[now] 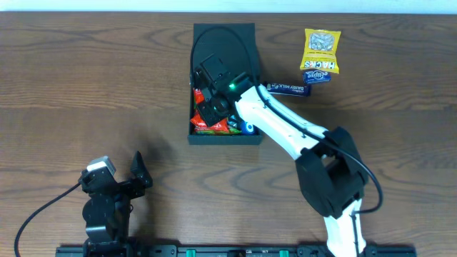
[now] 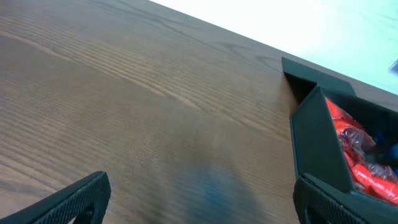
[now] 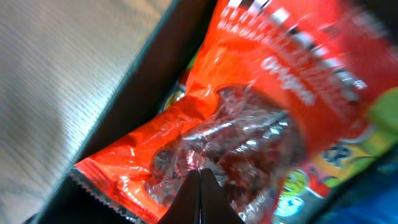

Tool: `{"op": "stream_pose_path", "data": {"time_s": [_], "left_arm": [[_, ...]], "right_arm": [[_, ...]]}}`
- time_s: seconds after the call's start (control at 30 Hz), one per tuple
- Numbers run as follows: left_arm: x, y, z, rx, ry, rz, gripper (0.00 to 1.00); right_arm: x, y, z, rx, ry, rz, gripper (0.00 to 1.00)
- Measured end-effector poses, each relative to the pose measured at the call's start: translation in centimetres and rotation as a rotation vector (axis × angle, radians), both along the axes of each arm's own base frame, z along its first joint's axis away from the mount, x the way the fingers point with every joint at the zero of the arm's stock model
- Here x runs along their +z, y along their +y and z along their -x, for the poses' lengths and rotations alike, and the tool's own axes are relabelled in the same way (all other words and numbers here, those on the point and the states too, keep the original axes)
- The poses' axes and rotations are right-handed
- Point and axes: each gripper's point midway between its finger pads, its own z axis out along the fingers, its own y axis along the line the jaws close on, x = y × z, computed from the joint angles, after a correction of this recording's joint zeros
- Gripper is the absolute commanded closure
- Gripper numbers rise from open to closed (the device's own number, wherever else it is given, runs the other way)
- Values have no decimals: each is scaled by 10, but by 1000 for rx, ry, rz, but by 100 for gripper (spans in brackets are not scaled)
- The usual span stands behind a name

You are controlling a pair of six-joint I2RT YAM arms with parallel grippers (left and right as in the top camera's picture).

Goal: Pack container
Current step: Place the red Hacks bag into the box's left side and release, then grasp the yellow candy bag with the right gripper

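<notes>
The dark green container (image 1: 251,78) stands at the table's back centre with its flap lid (image 1: 223,39) open to the far side. A red snack packet (image 1: 202,126) and other packets lie inside. My right gripper (image 1: 208,107) reaches down into the container. In the right wrist view its fingers (image 3: 200,180) are closed together, tips pressing on the red packet (image 3: 261,93) beside the container wall (image 3: 124,106). My left gripper (image 1: 136,175) rests open and empty at the front left. The left wrist view shows its fingers (image 2: 202,202) apart, with the container (image 2: 317,143) and red packet (image 2: 354,143) to the right.
A yellow snack packet (image 1: 321,48) and a small blue packet (image 1: 318,75) lie at the back right. A dark blue chocolate bar (image 1: 289,88) lies just right of the container, partly under my right arm.
</notes>
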Motion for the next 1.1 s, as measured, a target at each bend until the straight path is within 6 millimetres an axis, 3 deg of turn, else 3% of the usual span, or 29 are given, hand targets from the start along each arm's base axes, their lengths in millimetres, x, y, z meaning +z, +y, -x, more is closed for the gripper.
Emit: {"op": "stream_pose_path", "data": {"time_s": [0.1,0.27,0.37,0.43,0.5,0.57,0.67,0.77,0.8,0.9,0.93,1.0,1.1], "left_arm": [[0,0,0,0,0,0,5],[0,0,0,0,0,0,5],[0,0,0,0,0,0,5],[0,0,0,0,0,0,5],[0,0,0,0,0,0,5],[0,0,0,0,0,0,5],[0,0,0,0,0,0,5],[0,0,0,0,0,0,5],[0,0,0,0,0,0,5],[0,0,0,0,0,0,5],[0,0,0,0,0,0,5],[0,0,0,0,0,0,5],[0,0,0,0,0,0,5]], "right_arm": [[-13,1,5,24,34,5,99],[-7,-1,3,42,38,0,98],[16,-7,-12,23,-6,-26,99],[52,-17,-34,-15,-97,-71,99],[96,-46,-65,-97,-217,-100,99],[127,-83,-91,-190,-305,-106,97],[153,-164,-134,-380,-400,-89,96],[140,-247,-168,-570,-423,-50,82],[129,-273,-180,-628,-430,-40,65],[91,-323,-206,-740,-430,-23,32],[78,-334,-213,-767,-428,-20,21],[54,-350,-223,-798,-429,-16,10],[28,-355,-239,-813,-452,-27,1]]}}
